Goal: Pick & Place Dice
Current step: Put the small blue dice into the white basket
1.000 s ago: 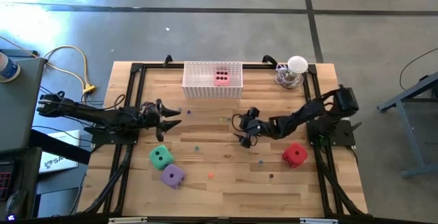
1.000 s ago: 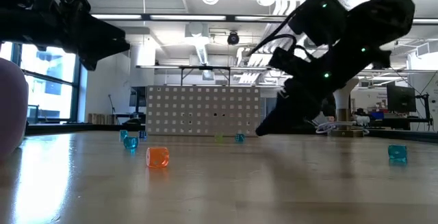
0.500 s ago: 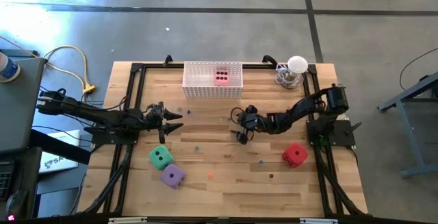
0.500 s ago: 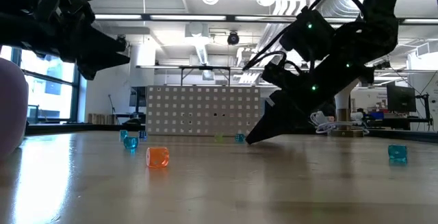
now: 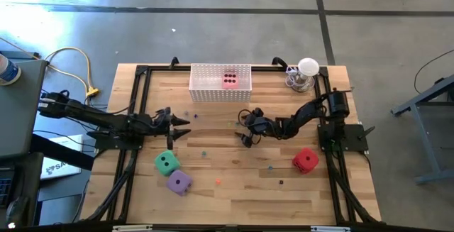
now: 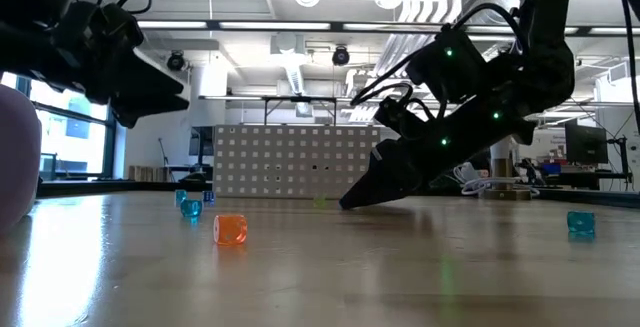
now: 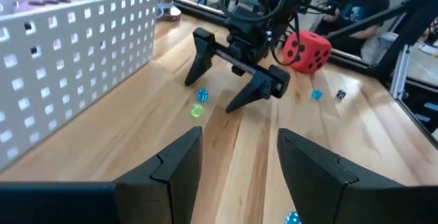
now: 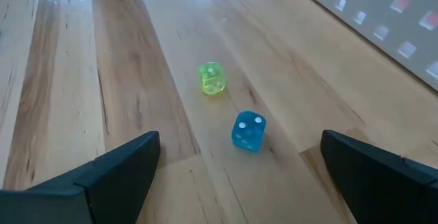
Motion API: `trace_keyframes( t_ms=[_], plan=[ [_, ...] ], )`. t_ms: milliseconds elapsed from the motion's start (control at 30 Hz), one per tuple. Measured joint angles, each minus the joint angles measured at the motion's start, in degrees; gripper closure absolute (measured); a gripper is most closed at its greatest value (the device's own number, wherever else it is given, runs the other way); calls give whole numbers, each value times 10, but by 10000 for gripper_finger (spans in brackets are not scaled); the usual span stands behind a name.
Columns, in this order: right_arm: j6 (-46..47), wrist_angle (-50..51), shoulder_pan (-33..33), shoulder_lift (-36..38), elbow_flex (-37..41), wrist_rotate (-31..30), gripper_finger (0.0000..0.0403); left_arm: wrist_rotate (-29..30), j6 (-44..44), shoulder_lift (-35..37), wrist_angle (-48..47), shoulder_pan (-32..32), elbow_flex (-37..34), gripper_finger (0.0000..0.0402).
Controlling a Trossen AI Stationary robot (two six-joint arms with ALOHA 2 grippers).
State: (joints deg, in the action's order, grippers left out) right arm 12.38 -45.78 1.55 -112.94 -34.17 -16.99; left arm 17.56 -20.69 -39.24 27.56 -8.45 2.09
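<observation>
Judging ourselves between picks, with the pink die [image 5: 230,80] already in the white basket [image 5: 220,92], we hold both the left gripper [image 5: 181,125] and right gripper [image 5: 245,131] released and empty mid-table, so next we must grip the small blue die between the right gripper's open fingers.

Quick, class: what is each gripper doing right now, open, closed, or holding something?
Left gripper: open, empty, above the table near the green die.
Right gripper: open, empty, fingers spread low over the table's middle.
</observation>
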Motion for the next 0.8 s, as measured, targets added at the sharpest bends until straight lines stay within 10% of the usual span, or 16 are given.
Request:
trace_keyframes(
  t_ms=[800],
  plan=[
    [-4,0,27,-1,0,16,106,1,-13,-99,97,0,0,218]
  ],
)
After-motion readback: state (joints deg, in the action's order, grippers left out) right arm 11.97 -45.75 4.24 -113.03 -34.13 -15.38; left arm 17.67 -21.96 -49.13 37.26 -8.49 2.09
